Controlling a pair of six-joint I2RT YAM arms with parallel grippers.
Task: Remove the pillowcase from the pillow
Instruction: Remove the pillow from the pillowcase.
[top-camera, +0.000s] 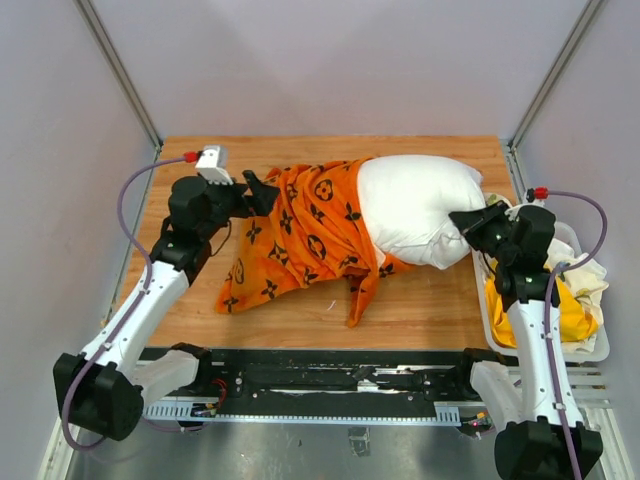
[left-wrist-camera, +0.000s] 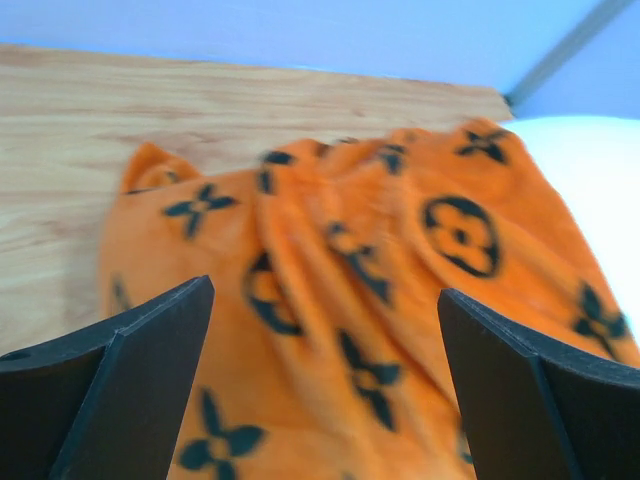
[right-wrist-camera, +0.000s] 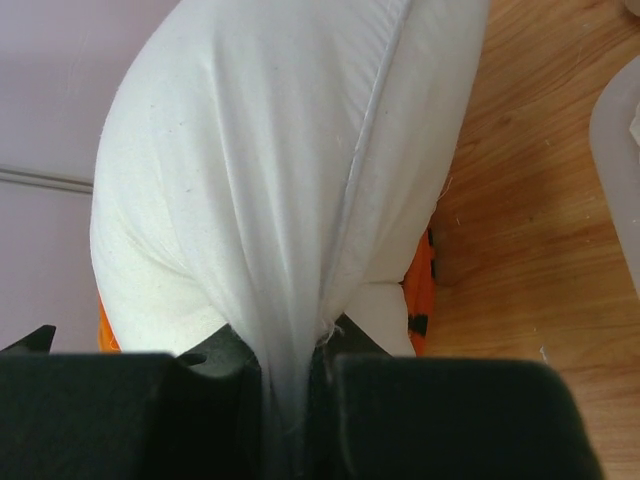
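- the right gripper (top-camera: 468, 220) is clamped on a thin pinch of the pillow (top-camera: 415, 205) at its bare right end. only a narrow fold of white cover sits between the jaws, so a hard tug from the other side could slip it free.
- the left gripper (left-wrist-camera: 325, 290) stands wide open and holds nothing, with the pillowcase (top-camera: 300, 235) bunched just in front of its fingers.
- the pillowcase lies crumpled on the left half of the table (top-camera: 420, 310), and the pillow's left end appears to be inside it (how deep, the folds hide).
- if the left jaws close too deep into the heap, they may catch the pillow's corner along with the orange fabric. then pulling apart strips nothing and only stretches both.
- if they close too shallow, on one loose ridge, the plush cloth may slide out.
- a pull toward the near edge could drag the hanging tail of the case off the table.
- the right arm works just beside the bin (top-camera: 600, 350), so a wide swing could knock it.
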